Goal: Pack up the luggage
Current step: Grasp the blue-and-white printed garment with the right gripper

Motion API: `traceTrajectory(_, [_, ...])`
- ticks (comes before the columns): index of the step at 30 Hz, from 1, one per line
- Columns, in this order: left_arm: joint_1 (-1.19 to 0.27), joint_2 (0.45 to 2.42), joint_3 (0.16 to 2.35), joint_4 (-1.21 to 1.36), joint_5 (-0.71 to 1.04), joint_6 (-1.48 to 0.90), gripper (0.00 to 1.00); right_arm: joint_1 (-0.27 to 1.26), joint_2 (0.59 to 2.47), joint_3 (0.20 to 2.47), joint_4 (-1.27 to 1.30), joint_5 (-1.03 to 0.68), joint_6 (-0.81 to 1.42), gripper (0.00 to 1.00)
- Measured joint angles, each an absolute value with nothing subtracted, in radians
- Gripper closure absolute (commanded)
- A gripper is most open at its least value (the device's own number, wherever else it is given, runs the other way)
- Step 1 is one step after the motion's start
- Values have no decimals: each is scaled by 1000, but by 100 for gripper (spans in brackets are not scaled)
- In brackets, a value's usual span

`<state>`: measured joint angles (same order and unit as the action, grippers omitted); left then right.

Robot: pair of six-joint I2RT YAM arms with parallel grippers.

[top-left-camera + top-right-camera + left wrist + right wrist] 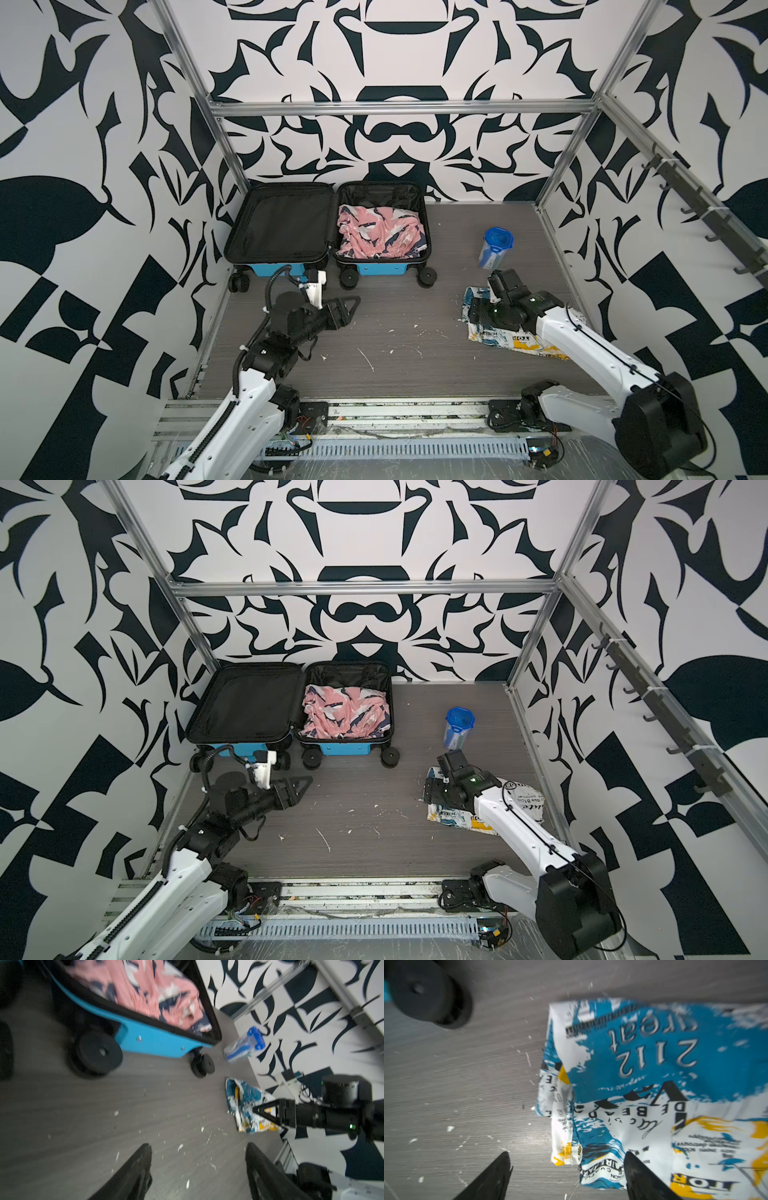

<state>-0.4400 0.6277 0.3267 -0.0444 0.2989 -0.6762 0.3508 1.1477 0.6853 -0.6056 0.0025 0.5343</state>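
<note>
The blue hard-shell luggage lies open flat, black-lined inside.

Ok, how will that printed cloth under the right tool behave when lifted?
Probably floppy: the cloth lies folded and creased on the floor, so one pinch should let it unfold and drape. Likely light, being thin fabric. The open right tool straddles only its edge, so the rest may trail.

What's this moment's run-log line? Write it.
luggage open, pink garment inside | left gripper open, empty | right gripper open over printed shirt edge
</note>
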Motion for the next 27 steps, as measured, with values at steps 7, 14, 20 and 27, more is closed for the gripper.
traceTrajectory(7, [-710, 649, 238, -81, 88, -772, 31, 351, 1310, 674, -489, 9, 559, 23])
traceTrajectory(14, [-729, 788, 303, -71, 14, -778, 33, 351, 1378, 674, -438, 12, 583, 42])
traceTrajectory(20, [-730, 906, 347, -41, -12, -782, 36, 400, 1406, 669, -398, 14, 620, 70])
traceTrajectory(27, [-730, 931, 363, -39, -29, -776, 36, 569, 1411, 659, -374, 42, 699, 86])
